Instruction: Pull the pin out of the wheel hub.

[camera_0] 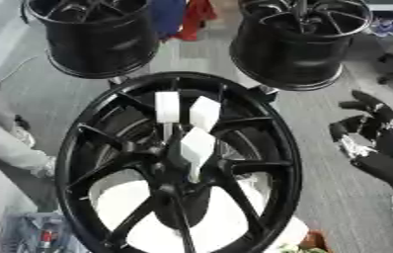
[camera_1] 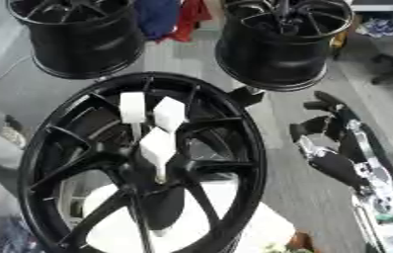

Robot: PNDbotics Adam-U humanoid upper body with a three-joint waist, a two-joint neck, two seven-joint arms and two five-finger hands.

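**Right hand off to the side, pins not yet reached**

Wheel hub (camera_0: 178,163) stands tilted in front of me, black, spokes running to a dark centre. Three white, block-headed pins sit near the centre: the left pin (camera_0: 166,106), the middle pin (camera_0: 204,113) and the lower pin (camera_0: 197,144). Each has a thin stem running down toward the hub centre. From here I cannot tell how deep the stems are seated.

My right hand (camera_1: 338,148) shows at the right, well apart from the rim, over the grey floor (camera_0: 338,197). Its fingers look loosely curled and hold nothing. My left hand is not visible in either eye view.

Plan, as I judge it: bring the right hand across the rim, pinch one white head between thumb and fingers, and draw it out along the line of its stem, not sideways. The middle pin is nearest my hand. The heads stand close together, nearly touching, so I should close on the outer faces of one head only.

Room to move: open floor to the right of the rim gives a free approach. The rim edge and the spokes are the things to clear; come in from above the face, not through the spoke gaps. Two more black wheels, the far left wheel (camera_0: 92,37) and the far right wheel (camera_0: 299,42), stand beyond, close to the top of the rim, so a pull upward has limited room there.
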